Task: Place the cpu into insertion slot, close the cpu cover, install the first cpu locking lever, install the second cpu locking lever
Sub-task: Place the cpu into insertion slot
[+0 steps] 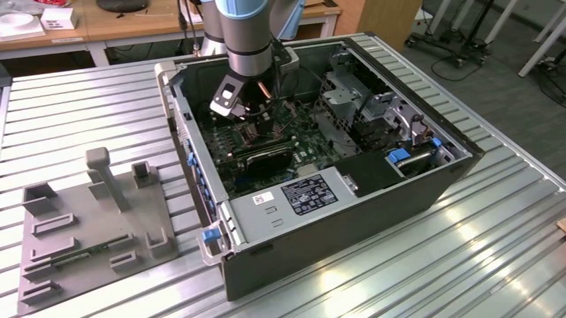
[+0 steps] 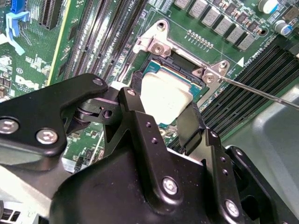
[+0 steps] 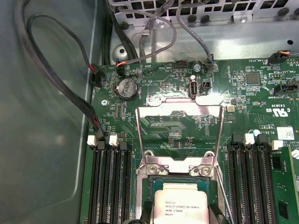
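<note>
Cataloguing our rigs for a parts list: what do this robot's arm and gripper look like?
The arm is a silver-grey tube with a light blue joint cap. The gripper is matt black, built of angular jointed links with silver screw heads.

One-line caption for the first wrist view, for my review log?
With the cpu cover swung open, the gripper holds the cpu at the insertion slot.

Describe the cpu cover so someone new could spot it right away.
Look inside the open computer case at the green motherboard. The cpu is between two banks of long black memory slots; the cpu cover is the thin silver frame flipped open beside it, green board showing through its large window.
</note>
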Controlling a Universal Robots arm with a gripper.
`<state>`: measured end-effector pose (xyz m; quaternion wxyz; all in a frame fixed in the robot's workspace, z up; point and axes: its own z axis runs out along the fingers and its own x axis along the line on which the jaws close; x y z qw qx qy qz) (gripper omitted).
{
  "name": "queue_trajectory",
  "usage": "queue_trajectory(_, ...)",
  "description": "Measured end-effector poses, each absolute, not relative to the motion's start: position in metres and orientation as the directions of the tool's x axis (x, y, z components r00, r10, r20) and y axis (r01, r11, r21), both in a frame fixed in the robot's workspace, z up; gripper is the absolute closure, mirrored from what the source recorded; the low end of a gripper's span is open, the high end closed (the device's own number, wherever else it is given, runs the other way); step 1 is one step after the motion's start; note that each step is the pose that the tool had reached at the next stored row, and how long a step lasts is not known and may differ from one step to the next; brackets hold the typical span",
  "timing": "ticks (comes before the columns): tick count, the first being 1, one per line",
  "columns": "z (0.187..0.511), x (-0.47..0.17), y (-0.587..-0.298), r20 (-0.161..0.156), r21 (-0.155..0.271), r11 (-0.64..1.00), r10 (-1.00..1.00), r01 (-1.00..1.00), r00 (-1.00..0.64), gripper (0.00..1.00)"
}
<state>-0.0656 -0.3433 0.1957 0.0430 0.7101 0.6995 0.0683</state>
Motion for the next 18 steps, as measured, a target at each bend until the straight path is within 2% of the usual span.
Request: queue_trajectory(18, 0.1928, -0.0656, -0.3425, 0.048, 0.156, -0.02, 0.999, 0.988, 0.012, 0.46)
